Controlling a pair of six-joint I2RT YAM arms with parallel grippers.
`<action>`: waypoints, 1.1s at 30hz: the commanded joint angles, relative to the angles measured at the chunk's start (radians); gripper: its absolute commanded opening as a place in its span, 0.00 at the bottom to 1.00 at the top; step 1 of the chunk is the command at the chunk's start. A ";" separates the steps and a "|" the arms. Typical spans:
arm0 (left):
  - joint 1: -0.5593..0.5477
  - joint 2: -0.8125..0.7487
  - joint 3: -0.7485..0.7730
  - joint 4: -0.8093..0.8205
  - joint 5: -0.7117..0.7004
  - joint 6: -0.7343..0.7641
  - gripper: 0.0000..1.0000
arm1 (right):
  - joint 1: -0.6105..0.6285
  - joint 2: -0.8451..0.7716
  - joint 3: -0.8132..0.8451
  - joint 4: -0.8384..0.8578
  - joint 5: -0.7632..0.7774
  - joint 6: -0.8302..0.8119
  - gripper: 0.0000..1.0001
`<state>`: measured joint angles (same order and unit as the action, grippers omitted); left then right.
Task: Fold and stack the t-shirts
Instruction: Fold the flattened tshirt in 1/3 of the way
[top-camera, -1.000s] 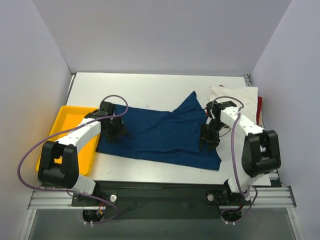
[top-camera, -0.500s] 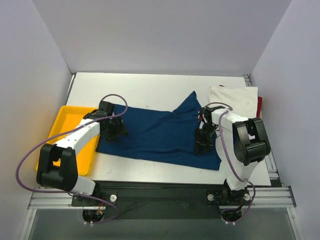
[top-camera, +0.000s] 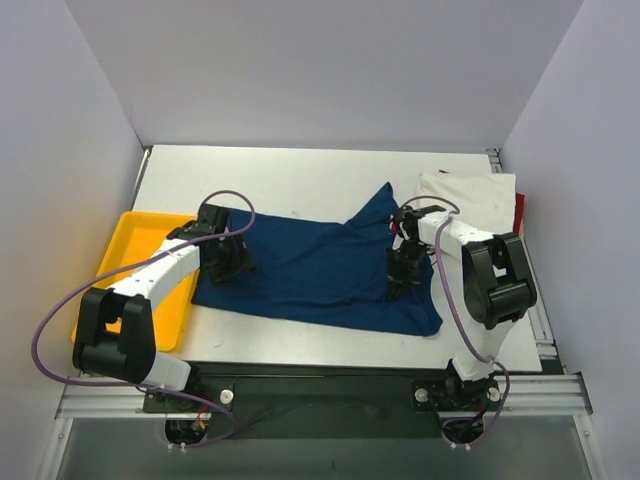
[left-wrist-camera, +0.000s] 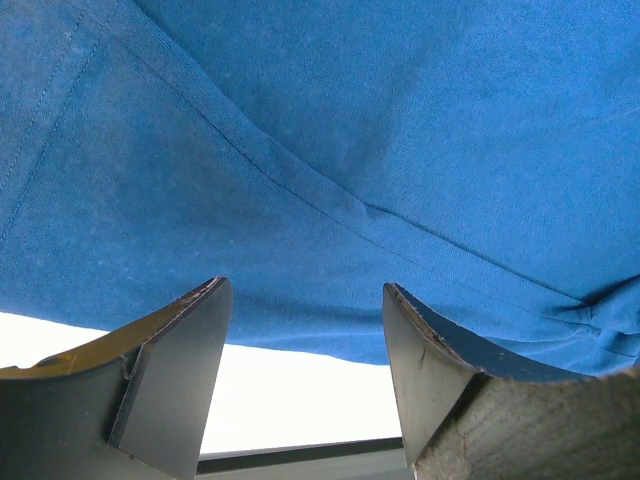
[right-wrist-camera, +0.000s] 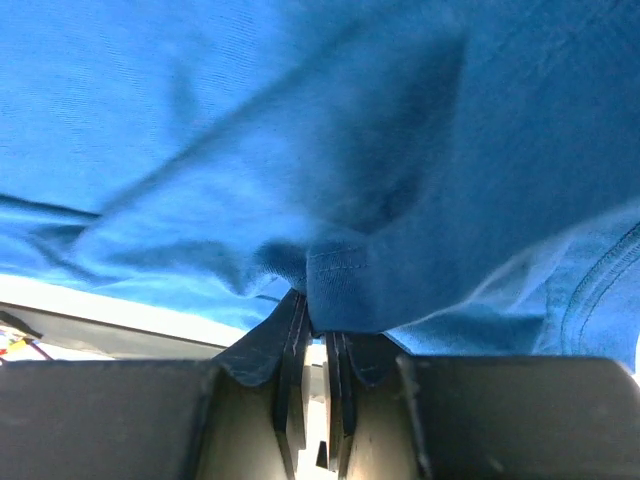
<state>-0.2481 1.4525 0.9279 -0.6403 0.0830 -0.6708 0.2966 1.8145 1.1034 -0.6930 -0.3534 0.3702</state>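
The navy blue t-shirt (top-camera: 320, 268) lies spread across the table's middle, with a peak of cloth raised at its back right. My left gripper (top-camera: 229, 262) is open over the shirt's left end. In the left wrist view (left-wrist-camera: 304, 285) its jaws stand wide apart over the shirt's hem (left-wrist-camera: 350, 120) with nothing between them. My right gripper (top-camera: 400, 276) is over the shirt's right part. In the right wrist view (right-wrist-camera: 318, 322) it is shut on a hemmed fold of the blue cloth (right-wrist-camera: 250, 120). The cream-white t-shirt (top-camera: 470, 190) lies folded at the back right, on top of the red one (top-camera: 519, 214).
A yellow plastic tray (top-camera: 120, 262) sits at the left edge, under my left arm. White walls close in the left, back and right sides. The table's front edge runs just below the shirt's hem.
My right gripper has moved down and slightly left, and closed on the blue cloth. My left gripper has stayed in place.
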 joint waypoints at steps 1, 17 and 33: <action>0.000 -0.023 0.006 0.001 -0.011 0.005 0.72 | 0.012 0.011 0.072 -0.074 -0.004 0.006 0.08; 0.000 0.037 0.029 0.016 0.006 0.011 0.72 | 0.012 0.040 0.138 -0.163 0.030 -0.010 0.33; 0.000 0.097 0.055 0.031 0.015 0.019 0.72 | 0.016 0.077 0.213 -0.220 -0.005 -0.031 0.00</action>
<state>-0.2481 1.5414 0.9329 -0.6350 0.0875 -0.6685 0.3031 1.8664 1.2785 -0.8391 -0.3439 0.3515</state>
